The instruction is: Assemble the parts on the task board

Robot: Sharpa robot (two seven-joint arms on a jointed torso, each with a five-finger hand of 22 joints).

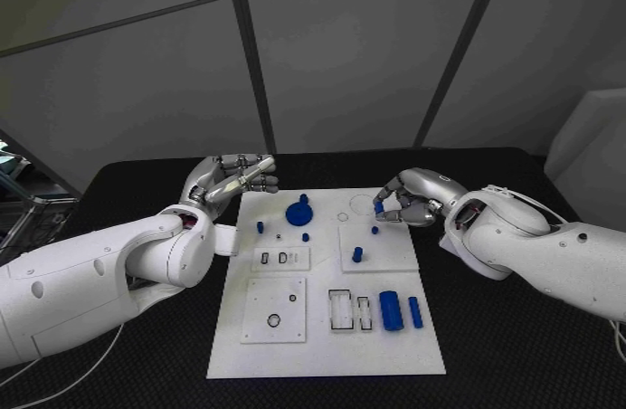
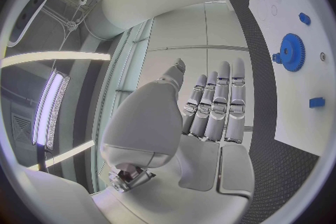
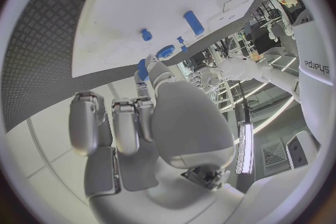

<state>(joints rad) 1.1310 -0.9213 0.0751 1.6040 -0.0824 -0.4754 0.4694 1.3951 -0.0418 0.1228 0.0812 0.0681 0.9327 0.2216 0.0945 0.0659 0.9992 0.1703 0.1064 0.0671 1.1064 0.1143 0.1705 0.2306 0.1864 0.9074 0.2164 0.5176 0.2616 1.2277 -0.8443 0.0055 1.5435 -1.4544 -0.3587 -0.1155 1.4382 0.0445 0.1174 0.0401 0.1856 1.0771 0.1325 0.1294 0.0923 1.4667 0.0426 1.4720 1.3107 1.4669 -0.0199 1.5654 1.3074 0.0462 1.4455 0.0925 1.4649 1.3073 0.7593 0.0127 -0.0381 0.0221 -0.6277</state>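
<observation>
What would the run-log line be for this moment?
left hand: open, off board | right hand: pinches small blue part above task board | blue gear: on board

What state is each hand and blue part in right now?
left hand: empty, fingers extended, off the board's edge.
right hand: pinching a small blue part above the task board.
blue gear: seated on the board.
large blue cylinder: lying flat.

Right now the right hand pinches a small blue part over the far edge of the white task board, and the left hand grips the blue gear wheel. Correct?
Not quite. The left hand holds nothing; its fingers are stretched out straight beside the white task board, and the blue gear wheel stands free on it, as the left wrist view shows. The right hand does pinch a small blue part.
</observation>
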